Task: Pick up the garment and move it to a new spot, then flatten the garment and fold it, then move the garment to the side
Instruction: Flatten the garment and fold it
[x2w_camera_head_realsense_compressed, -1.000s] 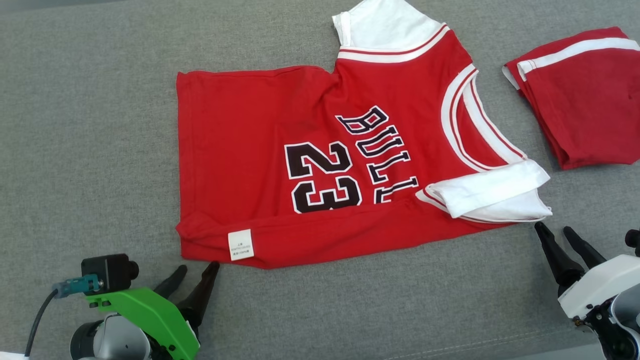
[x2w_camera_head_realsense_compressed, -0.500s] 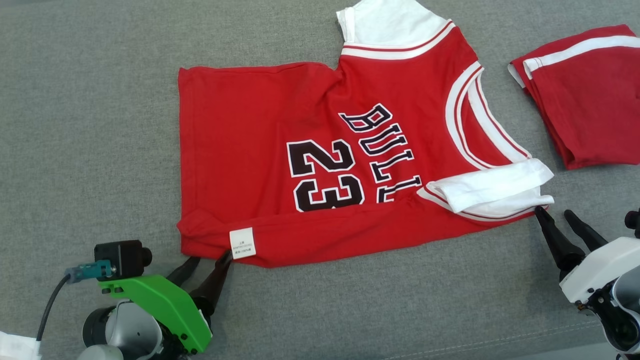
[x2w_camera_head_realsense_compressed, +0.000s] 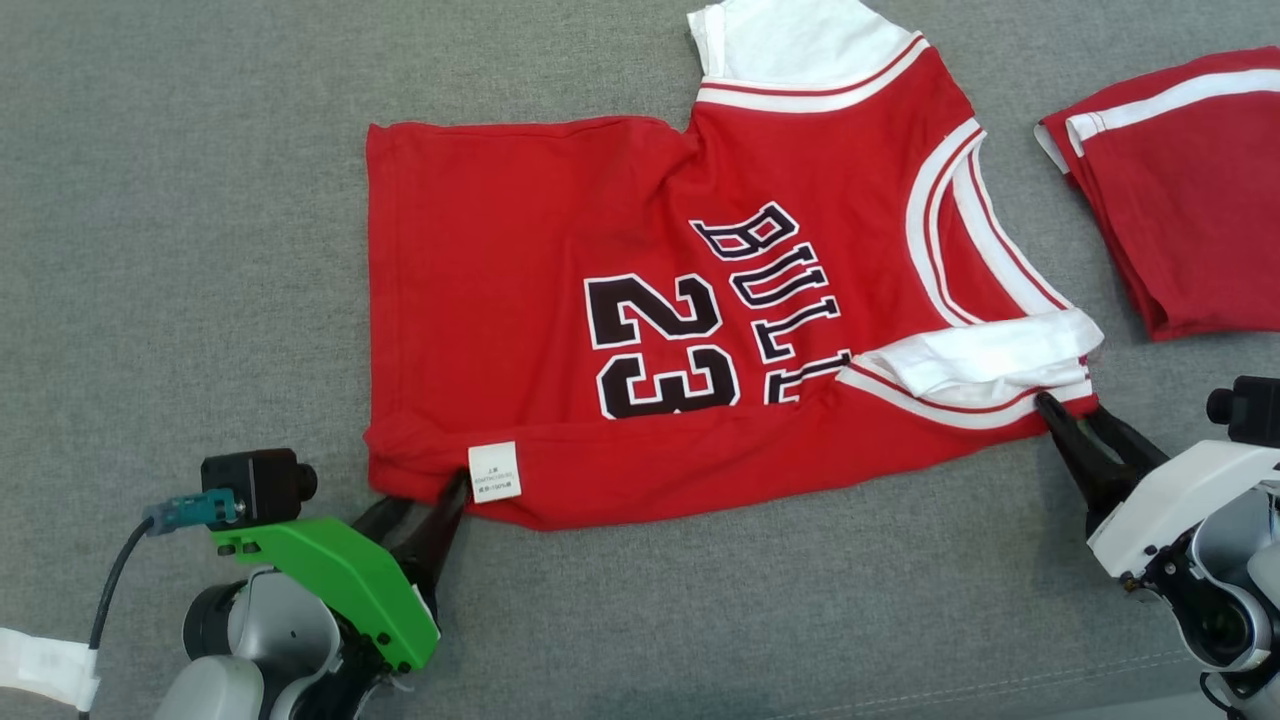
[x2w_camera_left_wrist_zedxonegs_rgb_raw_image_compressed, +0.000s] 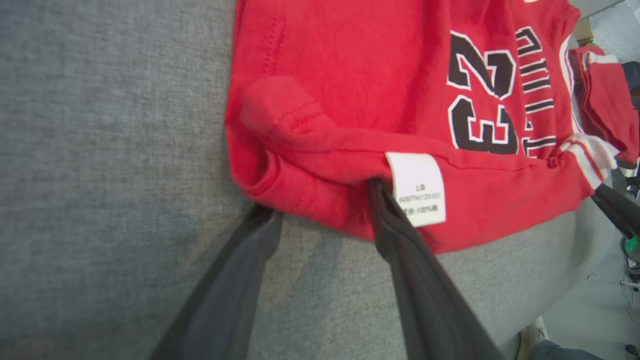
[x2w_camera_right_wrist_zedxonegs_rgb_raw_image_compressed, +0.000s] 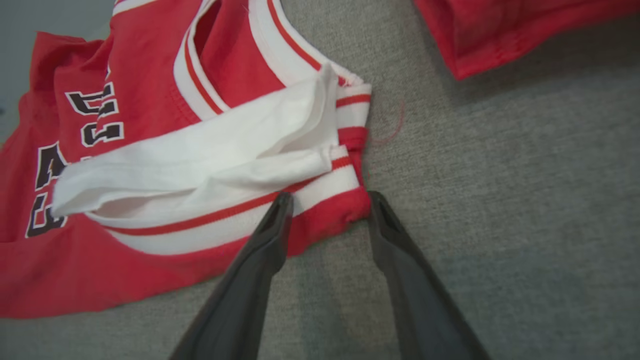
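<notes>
Left pincer (x2w_camera_head_realsense_compressed: 430, 495) — astride jersey (x2w_camera_head_realsense_compressed: 520, 250) hem, agape

Lying flat on the grey woven table (x2w_camera_head_realsense_compressed: 180, 250), at the right edge of the head view and running off the frame: a folded red cloth (x2w_camera_head_realsense_compressed: 1190, 200) with a white stripe near its upper hem, layered edges facing left. In the right wrist view, a loose red thread (x2w_camera_right_wrist_zedxonegs_rgb_raw_image_compressed: 399, 122) curling on the bare weave. Past the table's edge in the left wrist view, pale blurred floor (x2w_camera_left_wrist_zedxonegs_rgb_raw_image_compressed: 595, 310).
</notes>
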